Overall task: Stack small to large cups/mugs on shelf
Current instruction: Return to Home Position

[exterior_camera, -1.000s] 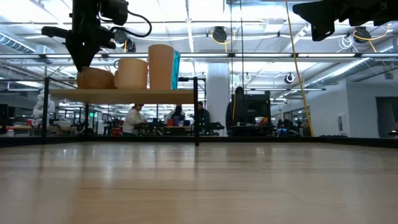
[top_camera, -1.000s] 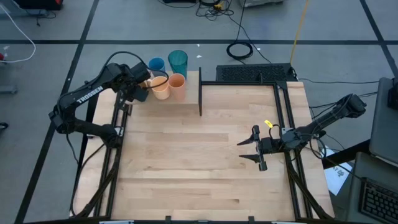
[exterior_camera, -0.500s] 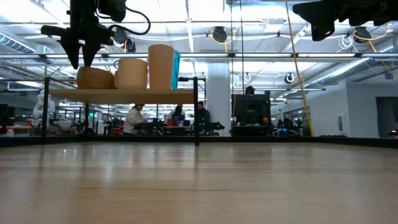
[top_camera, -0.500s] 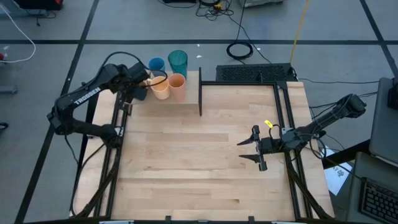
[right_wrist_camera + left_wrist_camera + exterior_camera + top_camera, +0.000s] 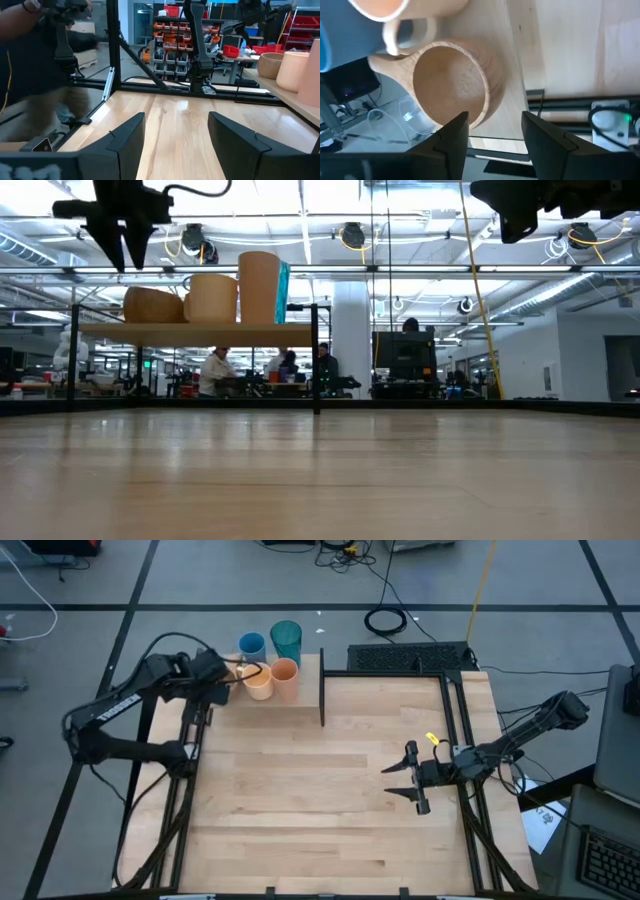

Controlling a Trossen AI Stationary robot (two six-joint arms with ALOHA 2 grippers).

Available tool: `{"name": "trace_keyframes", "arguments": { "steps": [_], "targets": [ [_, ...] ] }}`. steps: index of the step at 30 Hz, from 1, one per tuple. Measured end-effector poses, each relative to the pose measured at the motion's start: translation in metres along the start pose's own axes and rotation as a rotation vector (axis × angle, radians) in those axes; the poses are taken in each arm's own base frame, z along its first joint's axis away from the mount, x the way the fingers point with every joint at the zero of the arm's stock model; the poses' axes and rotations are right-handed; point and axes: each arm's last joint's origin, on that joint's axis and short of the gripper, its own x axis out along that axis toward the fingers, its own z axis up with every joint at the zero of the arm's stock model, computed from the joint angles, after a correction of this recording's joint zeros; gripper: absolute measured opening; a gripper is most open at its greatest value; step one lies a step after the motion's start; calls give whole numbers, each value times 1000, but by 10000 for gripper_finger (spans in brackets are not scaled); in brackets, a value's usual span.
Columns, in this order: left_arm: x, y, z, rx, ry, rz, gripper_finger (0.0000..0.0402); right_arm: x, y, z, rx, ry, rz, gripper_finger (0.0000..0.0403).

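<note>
On the shelf point(image 5: 305, 700) at the table's far left stand the cups: teal tumbler point(image 5: 286, 638), blue cup point(image 5: 251, 643), orange cup point(image 5: 285, 673), peach mug point(image 5: 258, 686) and the tan handled mug point(image 5: 452, 82), all upright on their bases. In the low view the tan mug point(image 5: 153, 305) is the leftmost of the row. My left gripper point(image 5: 128, 245) hangs open above it and a little to its left, touching nothing. My right gripper point(image 5: 403, 780) waits open above the table's right part.
A black upright post point(image 5: 322, 690) stands at the shelf's right end. A black grid panel point(image 5: 410, 658) lies at the far right. Bare tabletop point(image 5: 320, 800) spreads between the arms. A person in dark clothes point(image 5: 30, 60) shows beyond the table.
My left gripper has opened and let go of the tan mug, which stays standing on the shelf. The gripper has then risen and drawn back toward the table's left edge, rolling a little.
</note>
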Motion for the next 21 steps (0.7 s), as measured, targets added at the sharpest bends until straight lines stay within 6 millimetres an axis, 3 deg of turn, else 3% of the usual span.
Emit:
{"name": "trace_keyframes", "arguments": {
  "steps": [5,14,21],
  "targets": [
    [-14,-8,-2,-71,-106,63,162,1,-4,2,10,-24,-23,208],
    [-35,-20,0,-122,-328,115,70,4,-15,6,22,-60,-89,205],
    [-46,-30,10,-153,-454,111,6,6,-23,11,12,-80,-136,146]
  ]
}}
